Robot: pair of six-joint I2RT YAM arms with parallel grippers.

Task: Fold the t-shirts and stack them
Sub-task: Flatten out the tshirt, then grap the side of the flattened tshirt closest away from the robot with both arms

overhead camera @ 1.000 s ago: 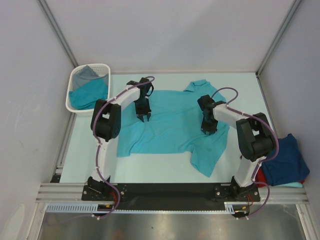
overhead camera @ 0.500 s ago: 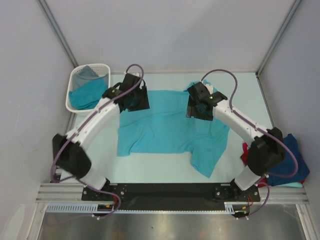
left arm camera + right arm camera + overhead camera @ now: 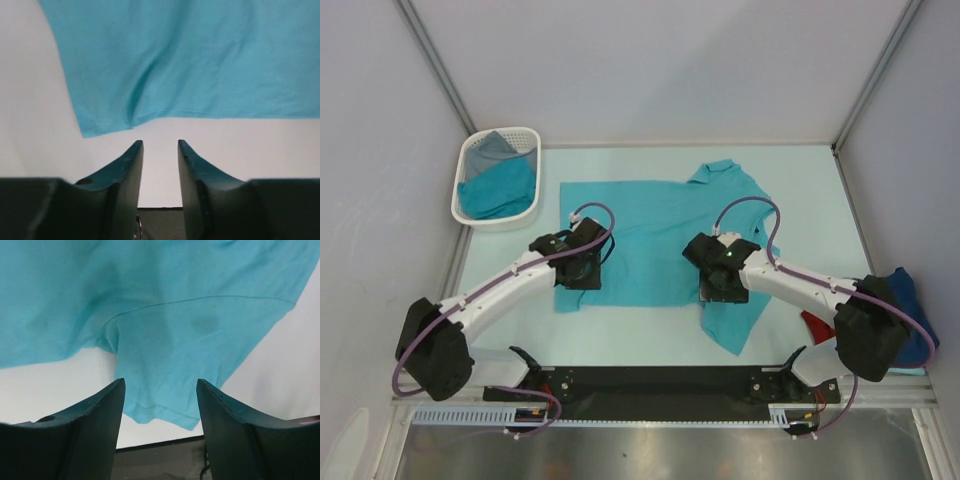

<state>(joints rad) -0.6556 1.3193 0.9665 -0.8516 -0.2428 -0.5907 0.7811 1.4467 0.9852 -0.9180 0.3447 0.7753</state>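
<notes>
1. Two arms hover low over the teal t-shirt point(image 3: 655, 225), which lies spread flat in the middle of the worktop point(image 3: 810, 200). I judge that the fold is only being prepared.
2. Left gripper point(image 3: 160, 146): jaws a little apart and empty, just before the near-left hem corner of the shirt.
3. Right gripper point(image 3: 160, 382): jaws wide apart and empty, above the sleeve that points to the near edge.
4. Next, each gripper should probably descend and pinch the near hem without bunching it.
5. Only the top view shows the basket point(image 3: 467, 213) at the far-left corner, and the navy t-shirt point(image 3: 912, 300) and red t-shirt point(image 3: 815, 322) at the right edge. Only the wrist views show the gaps between the jaws.
</notes>
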